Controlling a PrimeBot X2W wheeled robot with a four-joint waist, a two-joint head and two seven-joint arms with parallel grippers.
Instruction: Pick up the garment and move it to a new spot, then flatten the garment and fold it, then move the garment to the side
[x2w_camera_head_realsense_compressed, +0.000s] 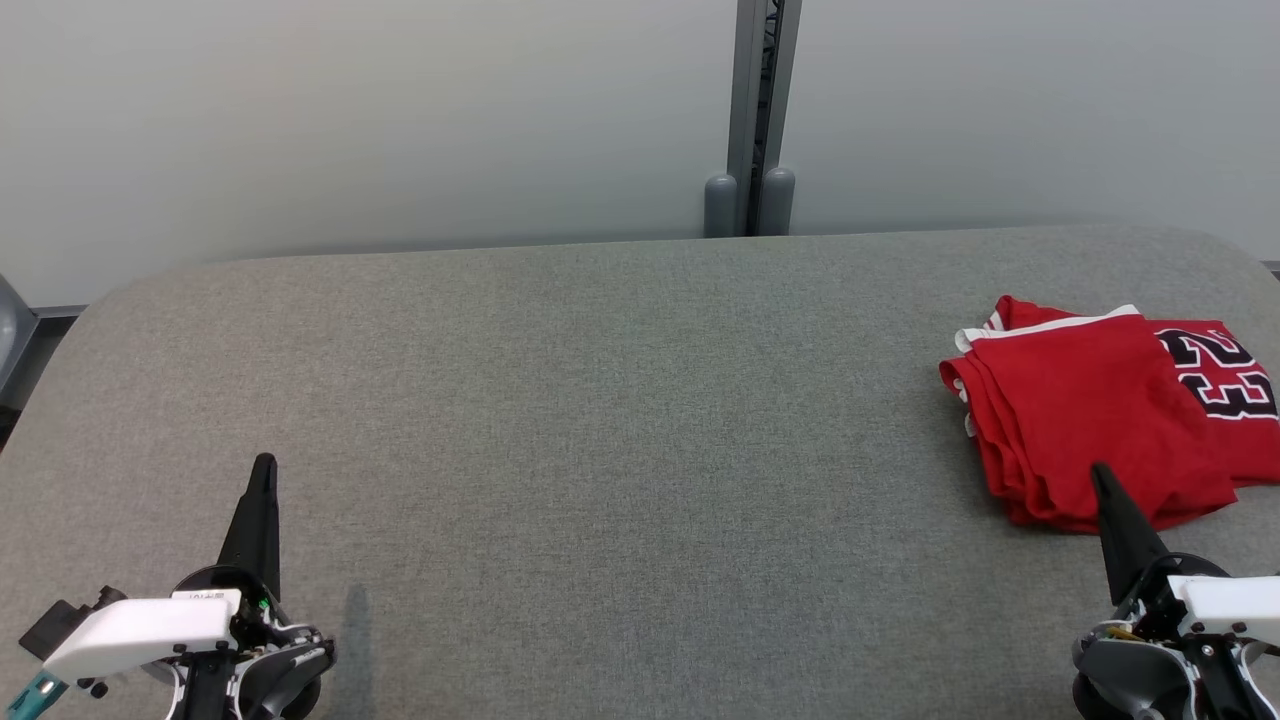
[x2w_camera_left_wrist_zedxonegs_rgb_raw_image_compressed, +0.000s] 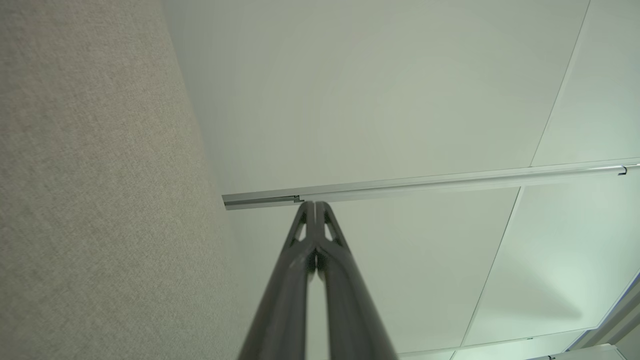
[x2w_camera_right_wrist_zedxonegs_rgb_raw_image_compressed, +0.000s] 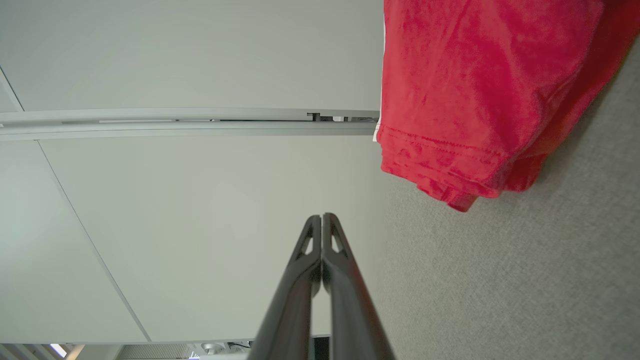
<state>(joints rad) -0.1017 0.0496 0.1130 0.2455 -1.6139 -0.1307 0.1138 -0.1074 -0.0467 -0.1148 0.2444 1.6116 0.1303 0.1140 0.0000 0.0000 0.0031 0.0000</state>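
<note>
1. Right fingers (x2w_camera_head_realsense_compressed: 1118, 515) rise from the lower right of the head view. They are clenched tip to tip with nothing between them. The left fingers (x2w_camera_head_realsense_compressed: 256, 510), at the lower left, are clenched and empty too.
2. Directly ahead of the right fingers lies the garment (x2w_camera_head_realsense_compressed: 1085, 410), a red jersey in a folded stack on the grey worktop (x2w_camera_head_realsense_compressed: 600, 400). Its near edge is just beyond their tip.
3. Seen from the right wrist, the stacked hems lie ahead of the tip and off to one side, with bare worktop between. I judge that there is no contact.
4. From the left fingers the garment is well apart, far across the worktop and somewhat ahead.
5. The stack's longer side seems to run crosswise to the way the right fingers point, slightly skewed. Its numbered panel pokes out on the side away from the left arm.
6. The right arm is plainly the nearer. Any further shift of the stack would probably fall to it, and its fingers would first have to part and then advance a little. The loose layers might splay if only the top one is caught.
</note>
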